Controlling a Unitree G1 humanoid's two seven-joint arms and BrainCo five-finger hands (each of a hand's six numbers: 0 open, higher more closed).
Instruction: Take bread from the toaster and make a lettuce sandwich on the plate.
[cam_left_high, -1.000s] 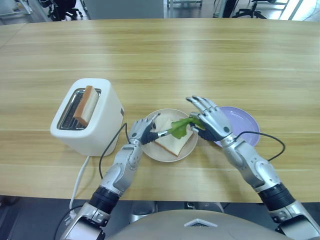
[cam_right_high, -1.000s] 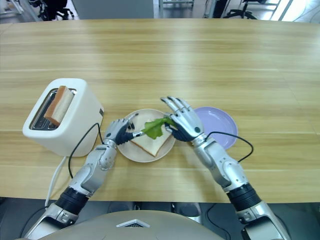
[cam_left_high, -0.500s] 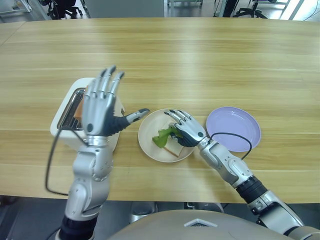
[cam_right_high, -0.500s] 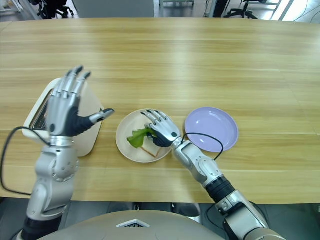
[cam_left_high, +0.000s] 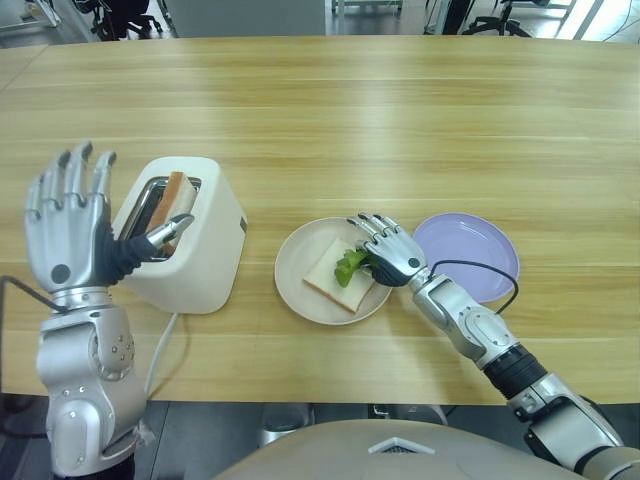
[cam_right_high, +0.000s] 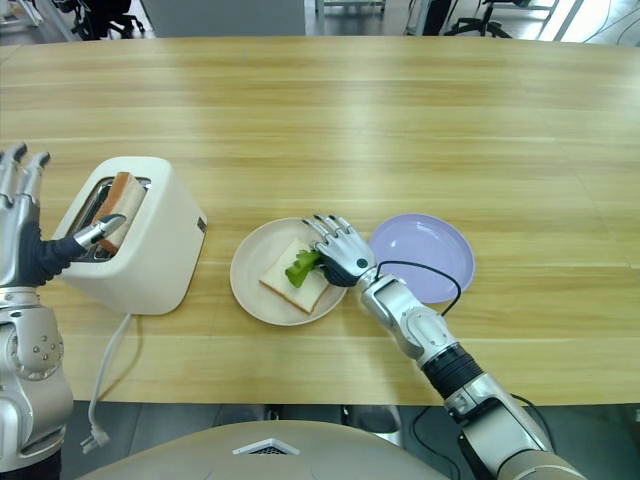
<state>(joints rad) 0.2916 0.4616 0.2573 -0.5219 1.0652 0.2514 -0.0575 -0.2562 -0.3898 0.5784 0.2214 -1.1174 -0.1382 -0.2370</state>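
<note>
A cream toaster (cam_left_high: 185, 250) stands at the left with one bread slice (cam_left_high: 176, 196) upright in its slot. A beige plate (cam_left_high: 300, 297) holds a white bread slice (cam_left_high: 332, 278). A green lettuce leaf (cam_left_high: 351, 263) lies on that slice's right edge. My right hand (cam_left_high: 390, 252) rests over the plate's right side, fingers curled on the lettuce. My left hand (cam_left_high: 70, 225) is raised to the left of the toaster, palm forward and open, holding nothing.
An empty purple plate (cam_left_high: 470, 258) sits just right of the beige plate. A black cable (cam_left_high: 478, 272) loops over its near edge. The toaster's white cord (cam_left_high: 162, 345) runs to the table's front edge. Bare wooden tabletop (cam_left_high: 360, 120) stretches behind.
My left hand has swung further left, away from in front of the toaster. My right hand has shifted right on the plate with the lettuce, uncovering the bread slice.
</note>
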